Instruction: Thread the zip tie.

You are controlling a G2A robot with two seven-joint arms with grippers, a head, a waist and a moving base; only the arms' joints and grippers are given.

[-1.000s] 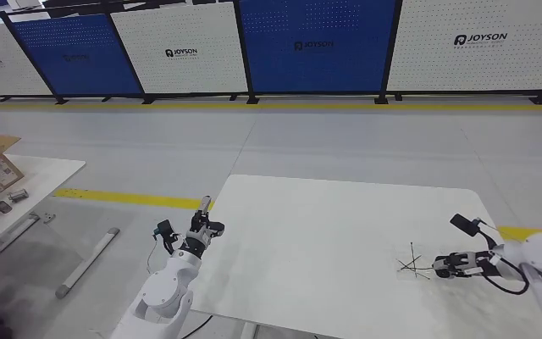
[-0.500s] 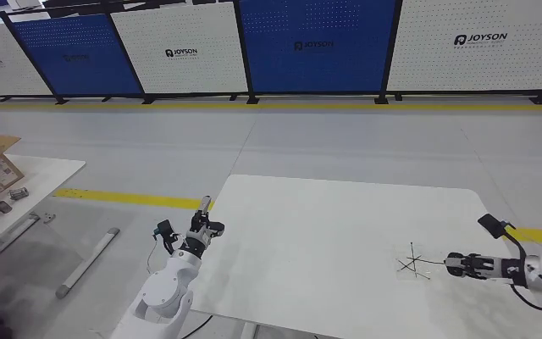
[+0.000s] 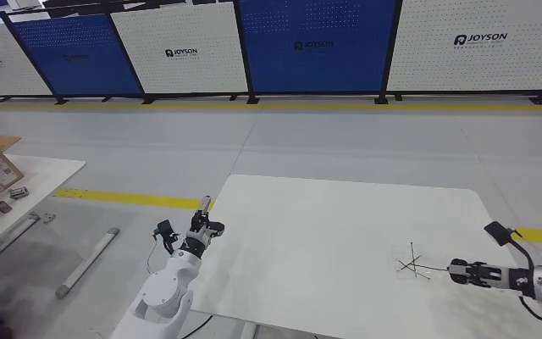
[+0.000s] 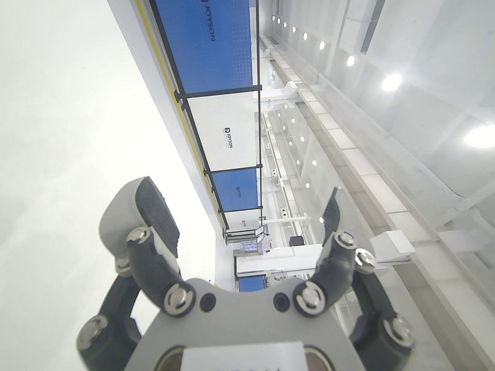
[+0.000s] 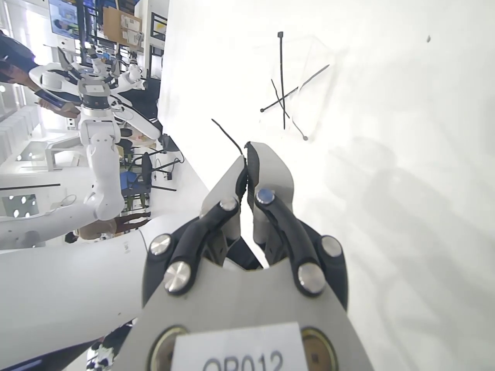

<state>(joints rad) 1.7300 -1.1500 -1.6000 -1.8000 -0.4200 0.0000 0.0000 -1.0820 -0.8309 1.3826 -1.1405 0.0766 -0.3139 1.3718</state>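
Observation:
Several black zip ties (image 3: 412, 264) lie crossed in a small pile on the white table (image 3: 322, 237), near its right front. My right gripper (image 3: 451, 272) is just right of the pile, close to the table's right edge. In the right wrist view the right gripper (image 5: 247, 152) is shut on one black zip tie (image 5: 226, 133), whose thin curved end sticks out past the fingertips; the pile (image 5: 284, 86) lies beyond it. My left gripper (image 3: 204, 206) is at the table's left edge, far from the ties. The left gripper (image 4: 241, 189) is open with nothing between its fingers.
A second table (image 3: 34, 182) with small parts stands at the far left, and a grey bar (image 3: 85, 263) lies on the floor beside it. Blue and white pegboard panels (image 3: 313, 42) line the back. The table's middle is bare.
My right gripper has drawn back to the right, away from the pile, with one zip tie in it. The left arm has not moved.

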